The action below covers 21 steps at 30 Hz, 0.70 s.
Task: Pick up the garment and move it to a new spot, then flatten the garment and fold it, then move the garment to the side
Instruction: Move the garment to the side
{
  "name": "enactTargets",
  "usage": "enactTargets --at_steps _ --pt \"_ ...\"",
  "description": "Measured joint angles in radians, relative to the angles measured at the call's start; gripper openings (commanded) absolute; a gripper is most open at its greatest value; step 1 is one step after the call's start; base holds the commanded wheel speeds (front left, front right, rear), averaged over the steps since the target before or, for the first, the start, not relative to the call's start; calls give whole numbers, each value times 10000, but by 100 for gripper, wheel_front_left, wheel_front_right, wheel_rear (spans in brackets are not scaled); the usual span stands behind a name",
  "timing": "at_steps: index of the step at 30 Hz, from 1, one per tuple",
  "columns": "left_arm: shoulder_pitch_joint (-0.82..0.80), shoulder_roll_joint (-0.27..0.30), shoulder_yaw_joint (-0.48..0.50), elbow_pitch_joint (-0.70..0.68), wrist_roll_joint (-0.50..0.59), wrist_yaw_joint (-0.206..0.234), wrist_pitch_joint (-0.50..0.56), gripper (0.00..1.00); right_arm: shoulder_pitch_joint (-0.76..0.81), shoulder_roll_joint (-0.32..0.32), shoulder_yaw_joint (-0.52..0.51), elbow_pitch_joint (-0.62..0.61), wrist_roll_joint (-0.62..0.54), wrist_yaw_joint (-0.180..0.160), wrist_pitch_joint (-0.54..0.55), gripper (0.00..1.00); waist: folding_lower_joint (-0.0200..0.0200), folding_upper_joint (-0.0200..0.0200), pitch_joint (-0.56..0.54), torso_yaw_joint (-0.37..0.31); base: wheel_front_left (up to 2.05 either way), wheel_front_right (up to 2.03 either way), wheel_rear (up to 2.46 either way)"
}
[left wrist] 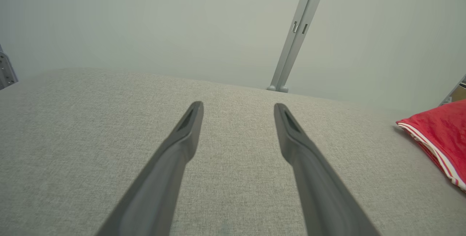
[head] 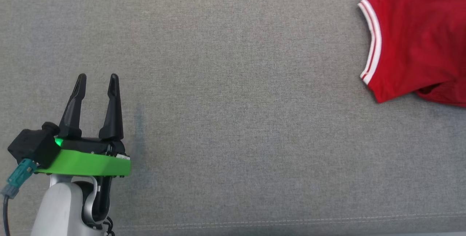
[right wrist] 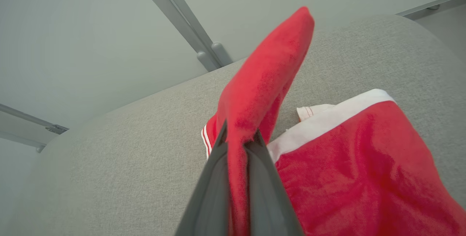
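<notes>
While the left gripper hangs low over the near left part of the grey cloth-covered worktop, its jaws stand wide apart with nothing between them, fingers pointing away from the robot. A stitched seam runs along the worktop's near edge, just beside that arm. Ahead of those fingers it's plain grey fabric.

Now look across to the right: the red garment lies on the worktop, well apart from the left gripper, its white-striped sleeve hem facing the open middle. Over there the right gripper has its jaws pinched tight on a fold of the red cloth. That fold stands up from between the two dark fingers and rises to a soft peak, lifted off the rest. Just beside the fingers a broad white band crosses the garment, which is spread on the worktop below.

Past the far edge stand a pale wall and a slanting grey metal post.
</notes>
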Motion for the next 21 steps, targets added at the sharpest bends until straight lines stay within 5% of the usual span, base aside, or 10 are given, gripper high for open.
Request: enactTargets --at_steps 7,9,10,21 --pt "-167 36 -192 19 0 -2 0 100 -109 -393 -134 499 -171 -222 192 0 0 0 258 -79 0 0 0" --pt "-226 36 -247 31 0 -2 2 100 -110 -575 -128 740 -468 -238 180 42 0 0 313 -71 0 0 0" --pt "-263 44 -253 44 0 -2 2 100 -120 -662 -136 878 -694 -301 127 100 0 0 334 -63 0 0 0" --pt "-383 15 -562 658 -33 -36 19 100 67 -1198 476 1979 -3344 -385 -1595 100 0 0 55 54 0 0 0"
